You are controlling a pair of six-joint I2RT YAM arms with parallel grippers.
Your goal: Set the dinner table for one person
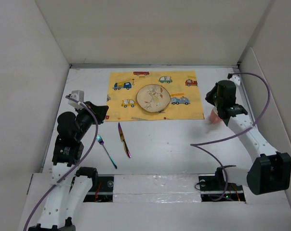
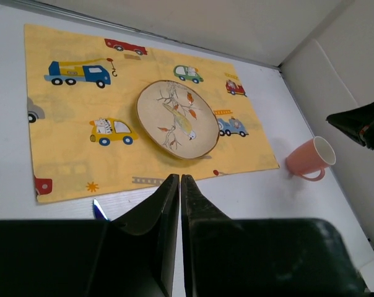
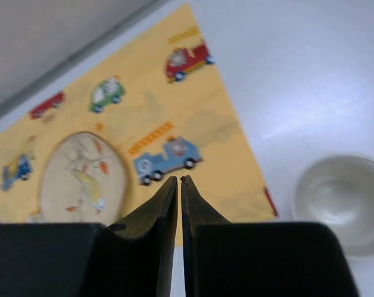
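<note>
The dinner table (image 1: 184, 139) fills the middle of the overhead view, plain white between pale panels. At left, the left gripper (image 2: 179, 179) hangs over the bare surface just beside the placemat's (image 1: 184, 108) left edge. Its fingers are pressed flat together with nothing between them. A fork (image 1: 106, 151) and a knife (image 1: 124, 139) lie on the table below and right of it, apart from the gripper. The plate (image 1: 153, 97) sits on the mat at upper centre. Further right, a pink mug (image 2: 309, 158) stands just off the mat's lower right corner, half hidden behind the right arm from overhead. The right gripper (image 3: 179, 180) is over the table beside the mug, its fingers closed to a hairline and holding nothing. Its own view is blurred.
</note>
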